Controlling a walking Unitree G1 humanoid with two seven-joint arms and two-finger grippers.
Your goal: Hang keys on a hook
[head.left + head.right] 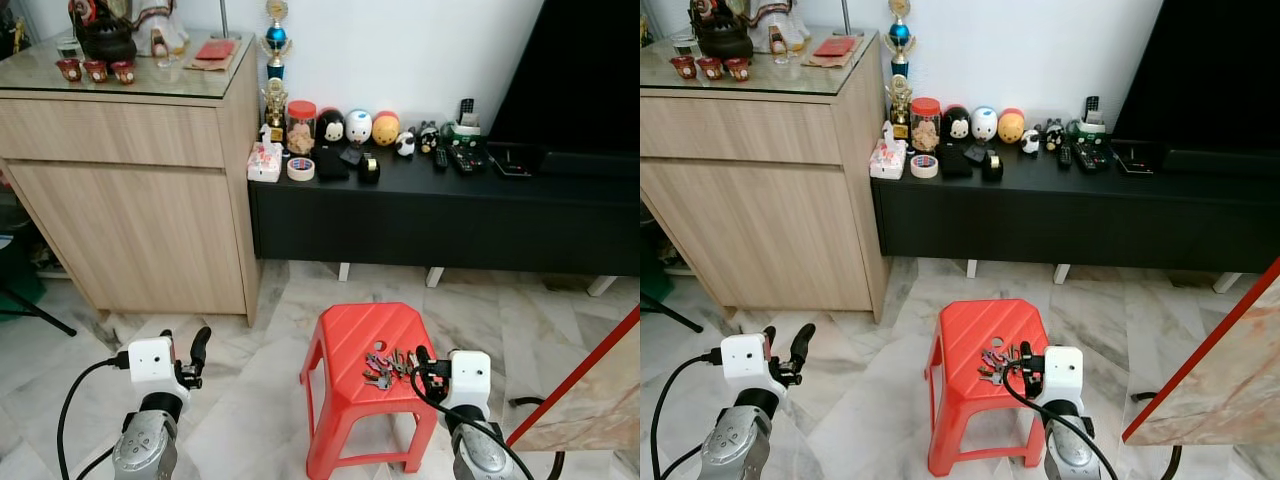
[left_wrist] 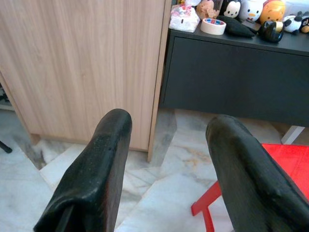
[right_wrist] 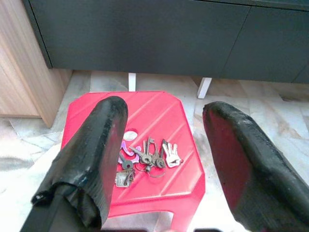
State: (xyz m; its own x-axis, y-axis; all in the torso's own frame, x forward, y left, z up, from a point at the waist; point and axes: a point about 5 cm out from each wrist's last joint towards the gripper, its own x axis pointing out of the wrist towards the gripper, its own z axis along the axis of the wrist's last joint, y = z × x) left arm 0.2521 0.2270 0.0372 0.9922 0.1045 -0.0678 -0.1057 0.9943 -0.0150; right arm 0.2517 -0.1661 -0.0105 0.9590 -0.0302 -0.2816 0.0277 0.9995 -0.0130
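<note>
Right gripper (image 3: 159, 159) spread wide, empty, poised over keys (image 3: 147, 157) on red stool (image 3: 159, 108). Step: pre-grasp. Next: descend toward 12 o'clock, pinch bunch. Left gripper (image 1: 185, 352) unclenched, idle.

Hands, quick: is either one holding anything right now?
Left hand: open, empty, beside the stool.
Right hand: open, empty, above the keys.

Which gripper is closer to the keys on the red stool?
The right gripper, beside the keys at the stool's edge. The left gripper is off over the floor.
</note>
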